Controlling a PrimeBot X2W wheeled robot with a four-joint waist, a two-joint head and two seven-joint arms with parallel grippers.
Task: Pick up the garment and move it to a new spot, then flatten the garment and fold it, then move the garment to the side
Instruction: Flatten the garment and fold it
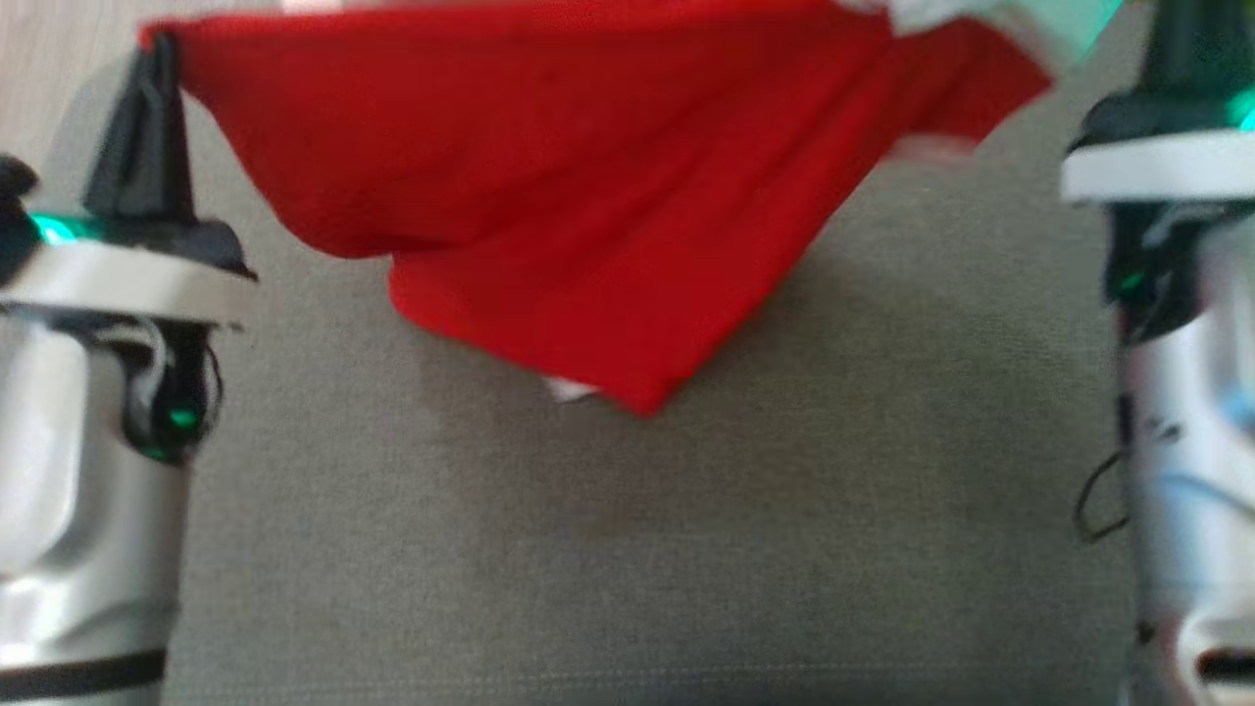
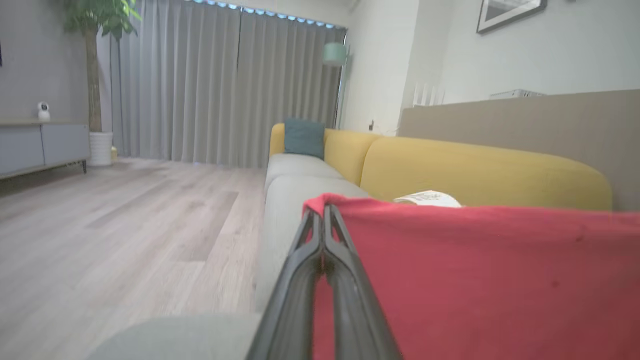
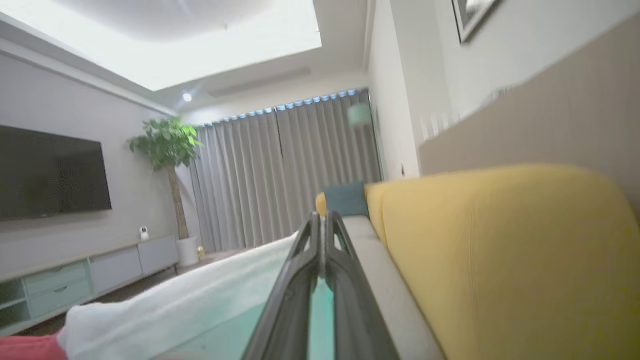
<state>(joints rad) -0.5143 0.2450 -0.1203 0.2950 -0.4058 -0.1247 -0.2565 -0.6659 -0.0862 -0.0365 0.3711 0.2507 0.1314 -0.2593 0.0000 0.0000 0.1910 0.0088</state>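
Observation:
A red garment (image 1: 588, 196) with a white and teal part at its upper right hangs stretched above the grey sofa seat (image 1: 686, 549). Its lower fold droops toward the seat. My left gripper (image 1: 160, 44) is shut on the garment's left corner; in the left wrist view the fingers (image 2: 324, 207) pinch the red cloth (image 2: 475, 280). At the upper right my right gripper (image 1: 1191, 29) is blurred. In the right wrist view its fingers (image 3: 322, 216) are shut, with teal cloth between them and white cloth (image 3: 175, 305) trailing left.
The sofa's yellow backrest (image 2: 475, 170) runs along the right side, with a teal cushion (image 2: 304, 138) at its end. A white printed item (image 2: 427, 198) lies on the seat behind the garment. Wooden floor (image 2: 125, 225), a low cabinet (image 2: 45, 145) and a potted plant (image 2: 95, 75) lie beyond.

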